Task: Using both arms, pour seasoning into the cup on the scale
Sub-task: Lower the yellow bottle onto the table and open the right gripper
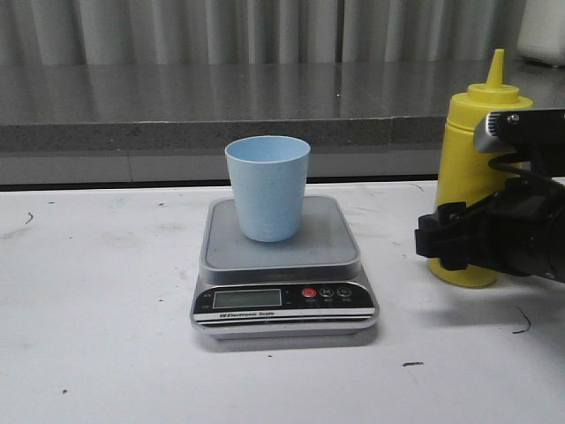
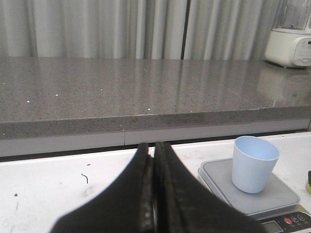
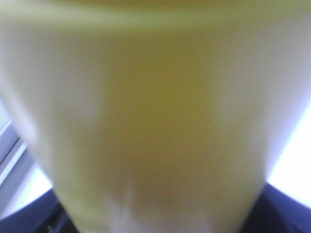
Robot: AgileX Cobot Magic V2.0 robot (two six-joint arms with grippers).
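The pale blue cup (image 1: 267, 187) stands upright on the steel platform of the silver scale (image 1: 335, 243); both also show in the left wrist view, the cup (image 2: 254, 163) on the scale (image 2: 277, 196). The yellow seasoning bottle (image 1: 472, 132) stands upright on the table, to the right of the scale. My right gripper (image 1: 444, 238) holds its lower body, one finger in front. In the right wrist view the bottle (image 3: 155, 111) fills the frame between the fingers (image 3: 29, 221). My left gripper (image 2: 152, 146) is shut and empty, to the left of the scale, out of the front view.
A grey stone ledge (image 1: 177, 106) runs along the back of the white table (image 1: 97, 336), with curtains behind. A white appliance (image 2: 291, 41) stands at the ledge's far right. Small dark marks dot the table.
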